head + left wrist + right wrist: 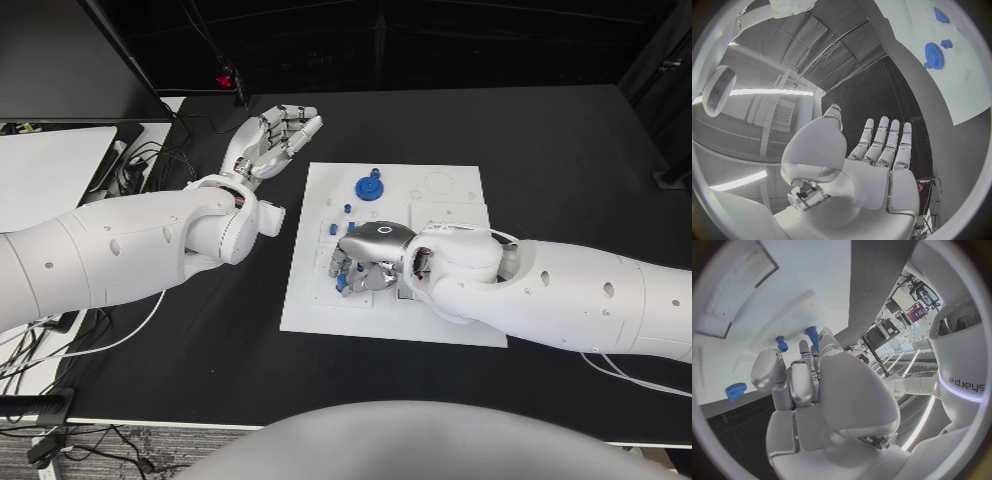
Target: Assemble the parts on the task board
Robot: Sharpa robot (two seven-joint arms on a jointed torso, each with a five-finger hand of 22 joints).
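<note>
The white task board [454, 325] lies mid-table. A large blue gear [371, 187] with a small blue piece [376, 172] beside it sits near the board's far edge; the gear [932, 52] also shows in the left wrist view. Small blue pegs [330, 228] stand below it. My right hand [368, 265] hangs over the board's left middle, fingers bent down onto it, a blue piece [342, 284] at their tips. In the right wrist view a blue peg [811, 332] touches the fingertips [804, 347] and another peg [781, 343] stands beside; whether one is held is unclear. My left hand [281, 135] is off the board, fingers apart, empty.
The board [967, 85] has raised white fixtures and round recesses on its right half [440, 185]. A white table surface [43, 175] and cables [144, 165] lie left of the black table. Bare black tabletop [202, 370] surrounds the board.
</note>
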